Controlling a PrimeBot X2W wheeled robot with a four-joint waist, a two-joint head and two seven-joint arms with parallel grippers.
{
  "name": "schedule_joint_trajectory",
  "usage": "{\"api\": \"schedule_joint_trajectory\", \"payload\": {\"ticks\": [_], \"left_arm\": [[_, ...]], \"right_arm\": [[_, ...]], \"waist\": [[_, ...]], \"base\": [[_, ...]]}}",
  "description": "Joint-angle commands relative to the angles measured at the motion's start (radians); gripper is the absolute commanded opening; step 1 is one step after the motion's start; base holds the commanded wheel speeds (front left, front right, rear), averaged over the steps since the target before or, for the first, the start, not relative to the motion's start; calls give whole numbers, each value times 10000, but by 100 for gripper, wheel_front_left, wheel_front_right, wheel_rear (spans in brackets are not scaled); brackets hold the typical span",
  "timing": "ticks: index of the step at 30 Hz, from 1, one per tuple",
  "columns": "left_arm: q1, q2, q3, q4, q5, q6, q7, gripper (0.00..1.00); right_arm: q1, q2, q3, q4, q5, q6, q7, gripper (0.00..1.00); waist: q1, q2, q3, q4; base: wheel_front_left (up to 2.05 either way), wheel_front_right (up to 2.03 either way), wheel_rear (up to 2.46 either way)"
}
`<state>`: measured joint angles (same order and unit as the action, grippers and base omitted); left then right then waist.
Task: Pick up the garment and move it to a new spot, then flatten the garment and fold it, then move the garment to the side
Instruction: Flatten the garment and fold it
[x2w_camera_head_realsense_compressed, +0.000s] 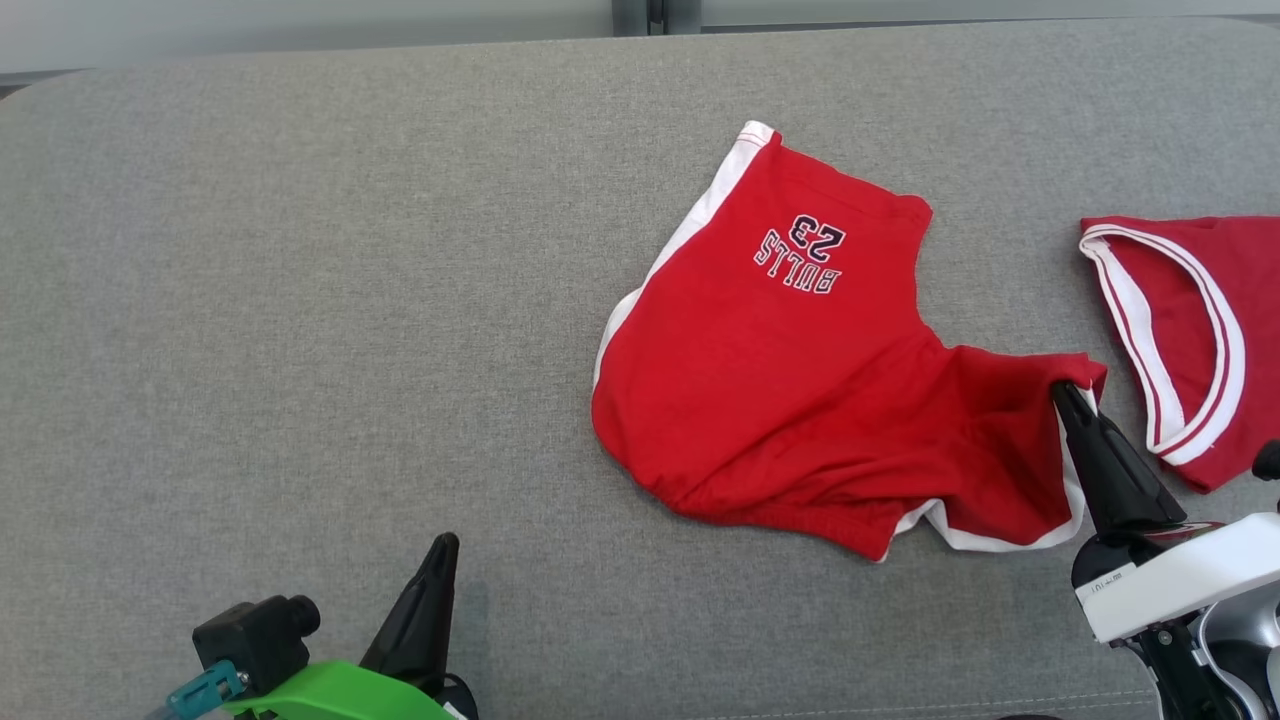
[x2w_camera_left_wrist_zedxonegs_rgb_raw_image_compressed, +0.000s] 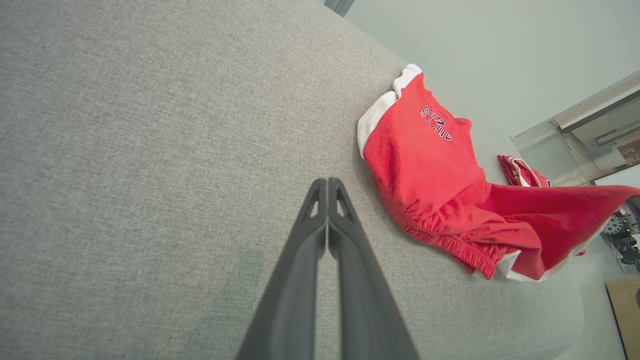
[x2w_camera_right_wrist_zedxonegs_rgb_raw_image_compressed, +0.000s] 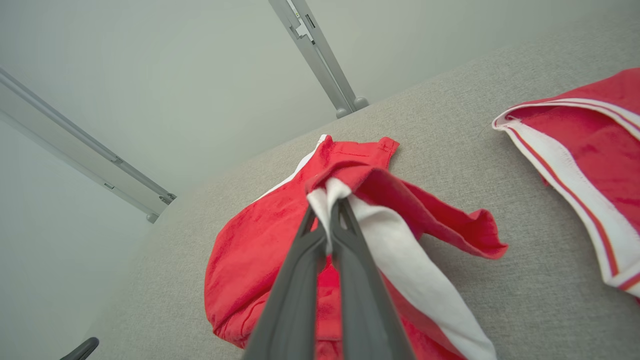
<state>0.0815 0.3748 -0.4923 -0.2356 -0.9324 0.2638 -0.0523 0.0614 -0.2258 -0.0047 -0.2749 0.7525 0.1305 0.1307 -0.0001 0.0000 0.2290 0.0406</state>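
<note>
Right gripper (x2w_camera_head_realsense_compressed: 1062, 392) pinching white hem of red shorts (x2w_camera_head_realsense_compressed: 780, 380), left gripper (x2w_camera_head_realsense_compressed: 445, 545) pressed together, empty; second red garment (x2w_camera_head_realsense_compressed: 1200, 330) cut off at right edge.

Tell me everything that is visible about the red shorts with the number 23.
The red shorts look like soft knit cloth, with white side stripes, a gathered waistband and an upside-down print "BULLS 23". They lie crumpled on the grey fabric surface, right of its middle. The right gripper is shut on a white-edged leg corner, lifted slightly.
</note>
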Motion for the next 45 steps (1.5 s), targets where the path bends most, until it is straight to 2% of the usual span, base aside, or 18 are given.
{"api": "schedule_joint_trajectory", "payload": {"ticks": [1, 9, 16, 25, 29, 32, 33, 35, 36, 37, 39, 40, 45], "left_arm": [[-155, -12, -14, 38, -35, -41, 21, 0], [-179, -42, -9, 158, -73, -90, -32, 0], [-396, -68, -99, 391, 47, -260, -110, 0], [-1067, -105, -471, 1276, 555, -701, -274, 0], [-1565, -172, -644, 1807, 792, -973, -330, 3], [-1905, -280, -725, 2234, 961, -1210, -539, 16], [-2033, -328, -722, 2388, 1011, -1273, -653, 29], [-2261, -333, -779, 2776, 1171, -1402, -848, 42], [-2388, -380, -790, 2964, 1252, -1434, -958, 53], [-2494, -425, -818, 3174, 1336, -1495, -1046, 72], [-2682, -530, -864, 3574, 1471, -1575, -1233, 82], [-2840, -634, -843, 3949, 1507, -1660, -1383, 100], [-3139, -887, -859, 4667, 1637, -1924, -1736, 100]], "right_arm": [[-48, 17, 37, 5, -63, 1, 40, 0], [-33, -40, 177, 71, -107, 1, 75, 0], [-417, -9, 938, -70, -333, 1, 234, 0], [-1597, 496, 2277, 516, -430, 1, 249, 0], [-2558, 953, 3051, 1158, -443, 1, 62, 0], [-3325, 1259, 3513, 1845, -342, 1, -211, 0], [-3587, 1337, 3610, 2114, -304, 1, -360, 0], [-3967, 1441, 3769, 2710, -191, 1, -624, 0], [-4147, 1465, 3839, 3005, -231, 1, -773, 0], [-4238, 1495, 3871, 3345, -156, 1, -890, 0], [-4389, 1499, 3962, 3985, -154, 1, -1097, 0], [-4464, 1395, 4053, 4632, -204, 1, -1286, 0], [-4577, 1090, 4320, 6183, -465, 1, -1848, 0]], "waist": [[1, 0, -35, -27], [1, 0, -136, -191], [1, 0, -333, -258], [1, 0, -927, -77], [1, 0, -1106, 12], [1, 0, -1204, 58], [1, 0, -1225, 72], [1, 0, -1268, 108], [1, 0, -1285, 135], [1, 0, -1305, 164], [1, 0, -1336, 199], [1, 0, -1359, 200], [1, 0, -1278, 105]], "base": [[0, 0, 0], [0, 0, 0], [0, 0, 0], [0, 0, 0], [0, 0, 0], [0, 0, 0], [0, 0, 0], [0, 0, 0], [0, 0, 0], [0, 0, 0], [0, 0, 0], [0, 0, 0], [0, 0, 0]]}}
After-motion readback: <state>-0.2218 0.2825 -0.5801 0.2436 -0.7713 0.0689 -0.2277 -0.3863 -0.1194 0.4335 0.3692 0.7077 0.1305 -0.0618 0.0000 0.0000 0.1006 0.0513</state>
